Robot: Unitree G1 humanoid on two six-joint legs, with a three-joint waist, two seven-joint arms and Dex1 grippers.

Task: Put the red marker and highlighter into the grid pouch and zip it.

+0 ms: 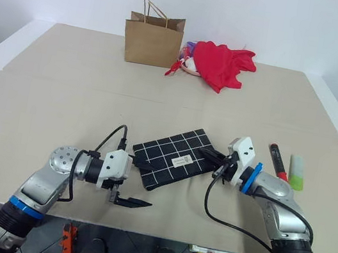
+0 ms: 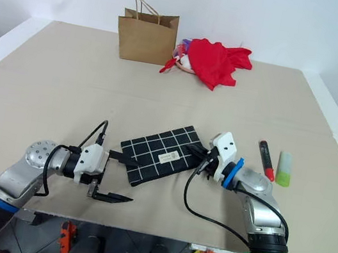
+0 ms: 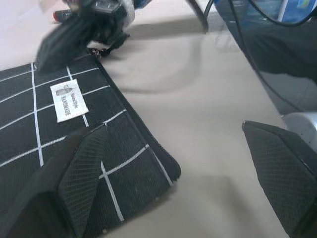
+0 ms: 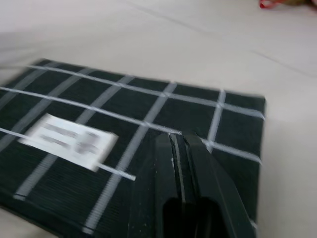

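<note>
We pinch our right gripper [image 1: 211,154] shut at the right end of the flat black white-gridded fabric pouch [image 1: 173,158], left gripper [image 1: 132,182] wide at its left end, while the red black-capped marker [image 1: 277,161] and pale lime-tipped highlighter [image 1: 296,172] lie unpacked to the right.

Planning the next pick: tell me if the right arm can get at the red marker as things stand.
Probably yes. The red marker lies bare on the table beside the highlighter, just right of the right gripper, which is shut over the grid pouch and would have to open first.
</note>
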